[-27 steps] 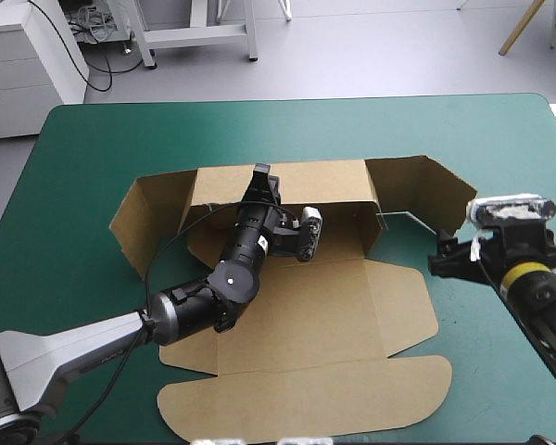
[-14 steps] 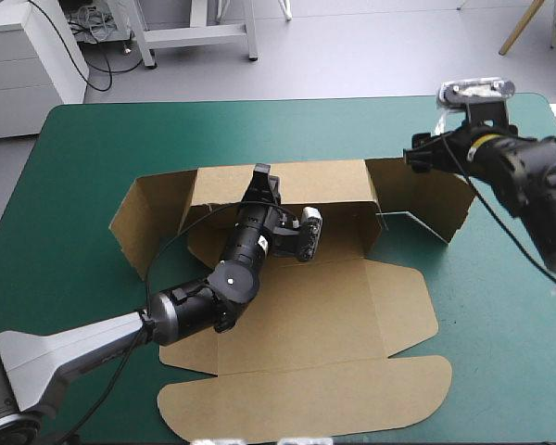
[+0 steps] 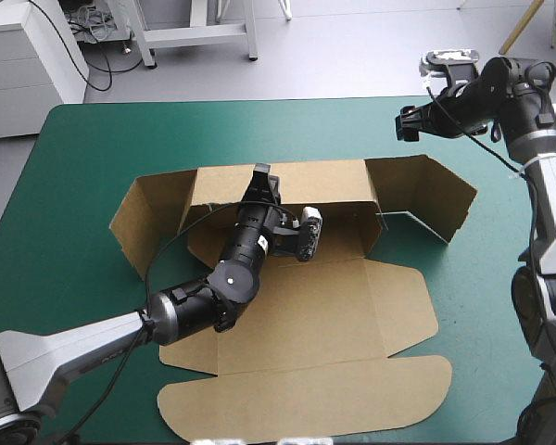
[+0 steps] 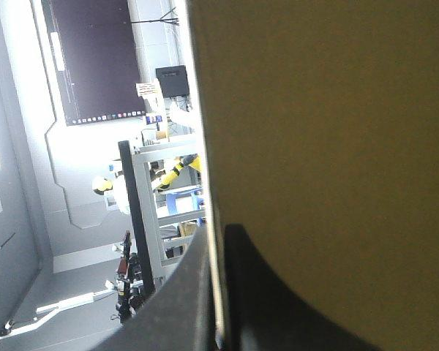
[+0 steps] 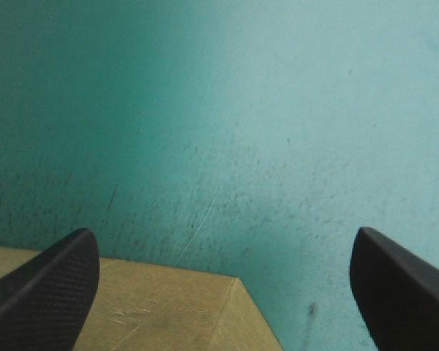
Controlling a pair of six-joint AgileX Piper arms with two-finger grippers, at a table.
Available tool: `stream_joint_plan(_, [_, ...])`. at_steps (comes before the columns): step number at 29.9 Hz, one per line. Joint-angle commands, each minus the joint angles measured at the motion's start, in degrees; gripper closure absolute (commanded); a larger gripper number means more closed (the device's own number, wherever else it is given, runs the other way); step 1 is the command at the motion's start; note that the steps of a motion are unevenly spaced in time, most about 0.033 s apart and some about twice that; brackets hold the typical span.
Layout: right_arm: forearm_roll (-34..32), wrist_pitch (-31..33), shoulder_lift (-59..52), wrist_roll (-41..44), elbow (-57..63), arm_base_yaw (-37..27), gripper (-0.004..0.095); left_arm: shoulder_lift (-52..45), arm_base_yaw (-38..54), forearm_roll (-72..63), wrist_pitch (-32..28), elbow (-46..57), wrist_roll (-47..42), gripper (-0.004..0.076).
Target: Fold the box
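The box [image 3: 296,306] lies in the middle of the teal-green tabletop [image 3: 83,158], half formed. Its floor and rounded lid [image 3: 306,403] are flat, its back wall [image 3: 324,181] is upright, and a side flap rises at each end of that wall.

At the box's left end the flap [image 3: 144,218] leans up with nothing touching it. The left arm [image 3: 195,311] reaches slantwise across the box's floor to the back wall. Its jaws are pressed all but together on the wall's top edge — in the left wrist view the brown board runs up from between the two black fingers [image 4: 175,307], with only a thin seam showing. That pinch looks meant to keep the wall upright while the end flaps are turned in.

At the box's right end the flap [image 3: 426,190] stands angled outward, free. The right arm [image 3: 500,88] hangs just past the box's far right corner, above the flap and not on it. Its jaws are spread wide and hold nothing — the right wrist view shows bare cover between them and a corner of board [image 5: 168,307] below. It seems placed to come at that flap from outside and push it inward, which is probably the next step.
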Motion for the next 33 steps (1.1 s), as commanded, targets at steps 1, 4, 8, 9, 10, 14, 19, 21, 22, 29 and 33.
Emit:
stream_joint_plan(1, [2.6,1.8,-0.3,-1.7,-2.7,-1.1,0.0058,-2.2,-0.3,4.4,0.5,-0.8,0.3,0.0734])
stream_joint_plan(4, [3.4,1.8,-0.3,-1.8,-1.7,-1.4,0.0058,-2.2,-0.3,4.4,0.6,-0.8,0.2,0.0734])
stream_joint_plan(8, [4.7,1.8,-1.2,-2.0,0.4,-2.3,0.0058,-2.2,-0.3,4.4,1.1,-0.8,-0.3,0.0734])
stream_joint_plan(9, [5.4,1.8,-1.6,-2.1,1.5,-2.4,0.0058,-2.1,-0.3,4.4,1.3,-0.8,-0.4,0.0734])
stream_joint_plan(10, [6.2,1.8,-2.1,-2.6,2.8,-2.7,0.0058,-2.1,-0.3,4.3,1.4,-0.8,-0.4,0.0734])
stream_joint_plan(14, [9.2,1.8,-4.5,-4.9,8.3,-3.5,0.0058,-2.1,-0.3,4.2,2.1,-0.8,-0.8,0.0734])
stream_joint_plan(19, [9.5,1.8,-7.7,-5.8,14.2,-4.1,0.0058,-2.1,-0.3,4.2,2.4,-0.8,-3.2,0.0734])
stream_joint_plan(21, [9.4,1.8,-9.1,-5.8,16.0,-4.2,0.0058,-2.1,-0.3,4.2,2.6,-0.8,-3.2,0.0734])
stream_joint_plan(22, [9.4,1.7,-9.7,-5.9,16.9,-4.5,0.0058,-2.1,-0.3,4.2,2.6,-0.8,-3.2,0.0734])
stream_joint_plan(29, [10.7,1.8,-10.7,-5.2,17.6,-6.9,0.0058,-2.1,-0.3,4.4,3.8,-1.0,-3.3,0.0734])
stream_joint_plan(33, [12.3,1.7,-10.7,-5.2,17.6,-6.9,0.0058,-2.1,-0.3,4.4,4.1,-1.1,-6.3,0.0734])
